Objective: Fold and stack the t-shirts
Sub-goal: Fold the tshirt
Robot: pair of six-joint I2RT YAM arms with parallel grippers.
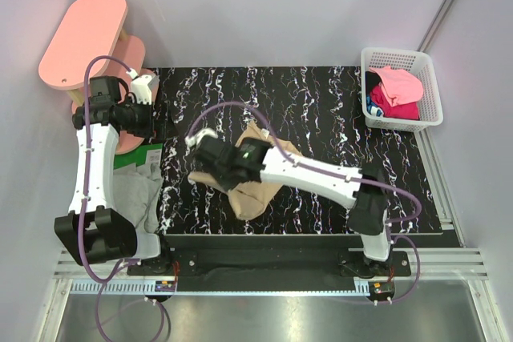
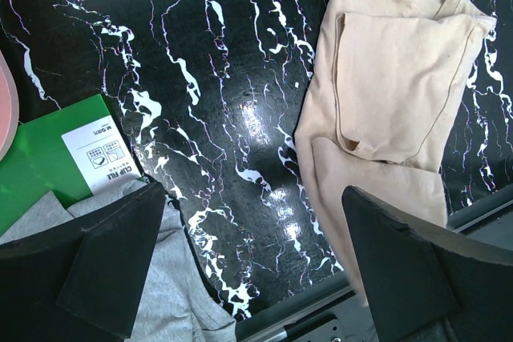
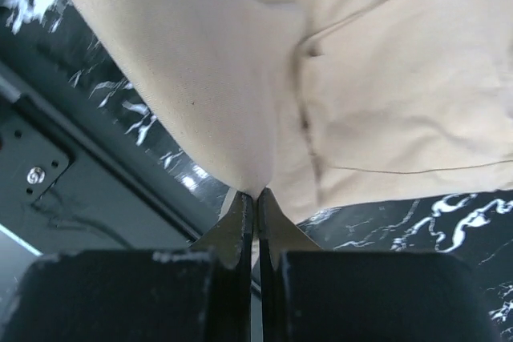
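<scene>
The right gripper (image 3: pixel 256 196) pinches a fold of the tan shirt (image 1: pixel 255 198), its fingers pressed together on the cloth with no gap showing in the right wrist view. From the pinch the cloth fans out to a pointed corner at the upper left of that frame, with a seam running through the middle.

In the overhead view the tan shirt lies rumpled at the lower centre of the black marbled table (image 1: pixel 321 110), close to the near edge and partly hidden under the right arm, which reaches across from the lower right. The left wrist view shows it at the right of the frame, one panel doubled over the body.

The left gripper (image 2: pixel 252 190) hangs over bare table with its fingers wide apart and nothing between them. The left arm stands at the left of the overhead view.

A grey shirt (image 1: pixel 138 198) lies crumpled at the lower left of the overhead view, at the table's left edge, overlapping a green file (image 2: pixel 40 166) with a white label.

A white basket (image 1: pixel 435 90) at the upper right holds a pink shirt (image 1: pixel 398 82) on top of a magenta shirt (image 1: pixel 397 108). Pink oval shelves (image 1: pixel 84 34) stand at the upper left.
</scene>
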